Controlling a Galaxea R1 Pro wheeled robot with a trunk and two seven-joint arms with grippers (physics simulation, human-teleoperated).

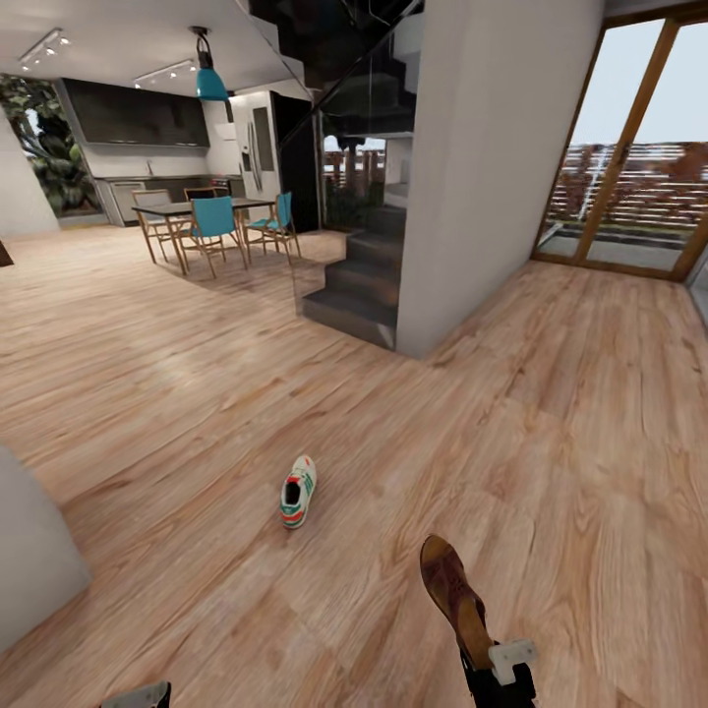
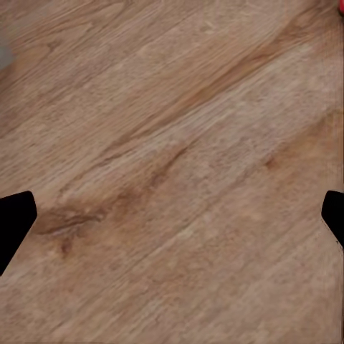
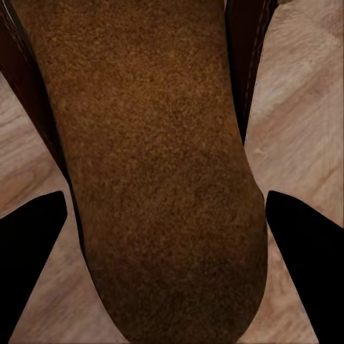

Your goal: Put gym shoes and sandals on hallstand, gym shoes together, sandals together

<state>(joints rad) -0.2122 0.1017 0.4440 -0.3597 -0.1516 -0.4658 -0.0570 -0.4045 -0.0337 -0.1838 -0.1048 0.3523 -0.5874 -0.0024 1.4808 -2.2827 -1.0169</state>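
Right claw (image 1: pixel 497 654) grips a sandal (image 1: pixel 454 595); left claw (image 2: pixel 172 222) gapes wide, holding nothing.

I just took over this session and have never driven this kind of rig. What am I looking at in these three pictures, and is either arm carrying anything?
This is a simulated wheeled robot with two arms. The wide picture comes from its head camera, looking down over the corridor floor toward a dining area and a staircase. One gym shoe lies on the planks ahead. Low in that picture the right gripper holds a brown sandal by one end, raised off the floor. The right wrist camera looks along that gripper's two dark fingers at the sandal's tan insole between them. The left wrist camera shows bare planks between the left gripper's spread fingertips, so that arm carries nothing.
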